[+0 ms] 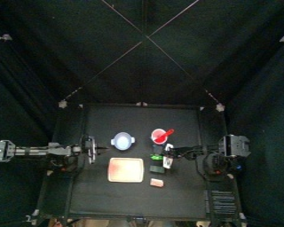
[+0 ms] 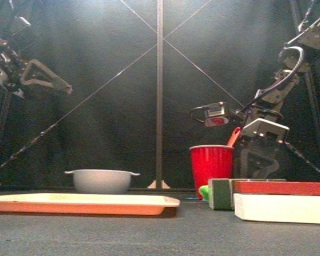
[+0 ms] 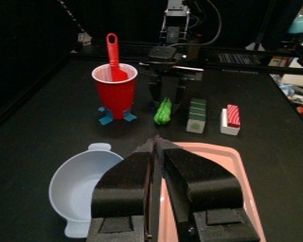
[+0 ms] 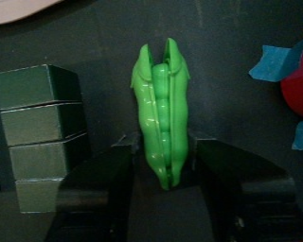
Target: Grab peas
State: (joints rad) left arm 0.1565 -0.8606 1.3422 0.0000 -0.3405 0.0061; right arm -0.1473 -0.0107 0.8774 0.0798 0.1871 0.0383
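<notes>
Right gripper (image 4: 165,180) sits open, jaws straddling the bright green plastic pea pod (image 4: 161,113), which lies on the table between the dark green segmented block (image 4: 41,132) and the red plastic cup (image 3: 116,90). We judge it pre-grasp: next close, then lift. Cup holds a red spoon (image 3: 114,52); the pale blue bowl (image 3: 84,184) looks empty. Left gripper (image 3: 161,189) shut, parked at left.

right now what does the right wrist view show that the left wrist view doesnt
Only the right wrist view shows the right hand with its jaws open on either side of the peas, whose pod shape is clear, with the dark green block close alongside.

Only the left wrist view shows the left hand with jaws shut, the pale blue bowl, the tan board, the pinkish-red block and the red spoon.

Both show the peas, the dark green block, the red cup and blue tape.
</notes>
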